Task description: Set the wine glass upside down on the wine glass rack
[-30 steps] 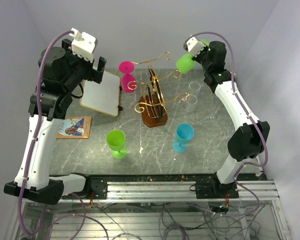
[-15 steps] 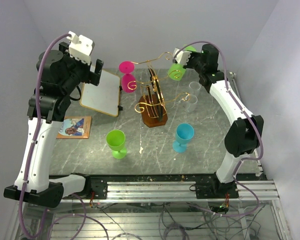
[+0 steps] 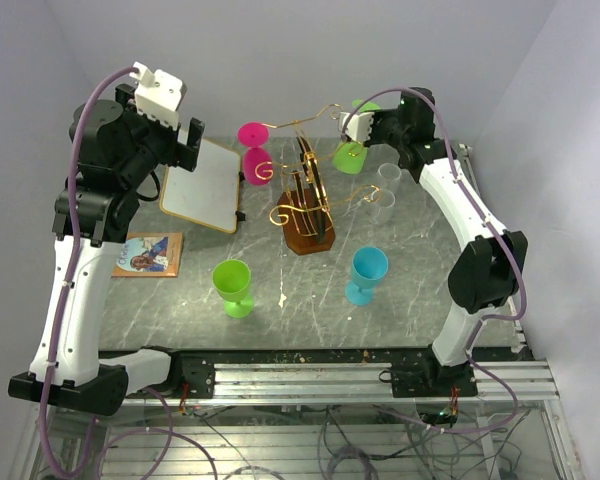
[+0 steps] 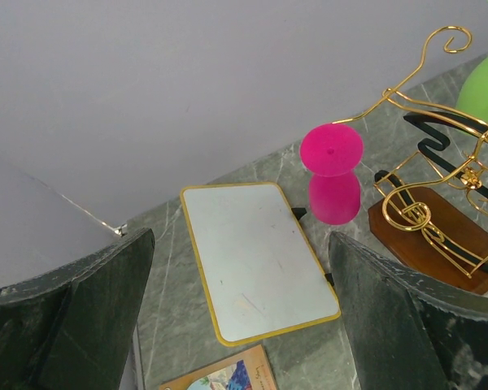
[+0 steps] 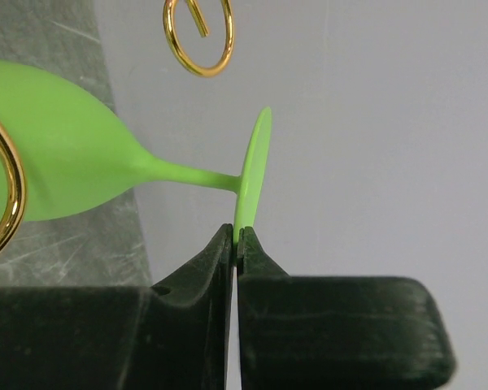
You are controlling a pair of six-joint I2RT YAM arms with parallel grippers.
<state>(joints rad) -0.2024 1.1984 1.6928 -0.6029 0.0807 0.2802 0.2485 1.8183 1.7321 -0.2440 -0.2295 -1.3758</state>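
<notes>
We have the green wine glass (image 5: 57, 166) in the air at the back right of the worktop (image 3: 420, 260), right against the upper arms of the wine glass rack (image 3: 310, 190). The right fingers (image 5: 195, 276) are pressed together on the very rim of its thin foot, with the stem and bowl reaching sideways from the pinch. One gold scroll curls above the bowl and another wire crosses in front of it; we cannot tell whether either touches. The left fingers (image 4: 81, 309) stand wide apart with nothing in them, up over the whiteboard (image 4: 256, 260). We judge the glass to be moulded plastic: light, stiff and unlikely to shatter, but smooth, so it may slip. A pinch this far out on the foot gives the bowl a long lever, and we expect it to pivot or twist if it bumps a wire. The hold does leave the stem free, which it must be to slide between the rack's wires with the foot resting above. A pink wine glass (image 4: 333, 175) already sits foot-up at the rack's left side.
</notes>
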